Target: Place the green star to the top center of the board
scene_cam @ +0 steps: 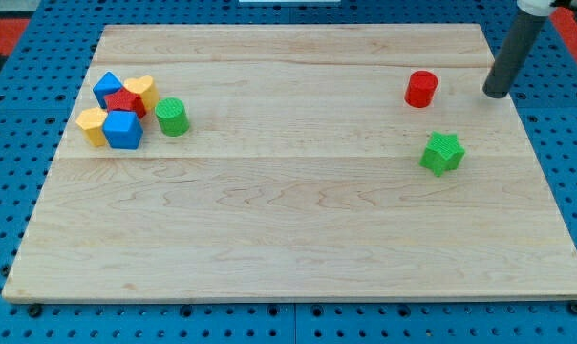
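The green star [442,153] lies on the wooden board [298,220] at the view's right, about mid-height. My tip [497,95] touches down near the board's right edge, up and to the right of the green star and apart from it. A red cylinder [421,88] stands to the left of my tip and above the star.
A cluster sits at the view's upper left: a green cylinder [172,117], two blue blocks [123,130] [107,88], a red star [126,102] and two yellow blocks [93,125] [141,90]. Blue pegboard [11,143] surrounds the board.
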Tool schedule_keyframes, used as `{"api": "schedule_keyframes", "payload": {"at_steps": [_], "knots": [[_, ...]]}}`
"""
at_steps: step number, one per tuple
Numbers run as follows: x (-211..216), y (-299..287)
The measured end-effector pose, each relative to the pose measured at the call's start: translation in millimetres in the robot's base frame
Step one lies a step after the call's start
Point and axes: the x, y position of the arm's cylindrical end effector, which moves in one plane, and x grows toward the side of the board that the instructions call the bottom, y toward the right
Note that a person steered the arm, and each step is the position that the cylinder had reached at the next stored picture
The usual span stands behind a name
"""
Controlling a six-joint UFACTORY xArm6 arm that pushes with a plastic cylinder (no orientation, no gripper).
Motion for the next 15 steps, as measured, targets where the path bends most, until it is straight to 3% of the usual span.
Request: {"api": "schedule_keyframes", "payload": {"at_steps": [4, 5, 7, 8, 9, 11, 13, 15], "knots": [[-1.4, -325.9], [17.3, -323.1], [37.4, -23.5], [101.6, 18.2], [159.3, -21.5], [61.7, -112.2], [118.3, -129.7], [40.0, -192.3]]}}
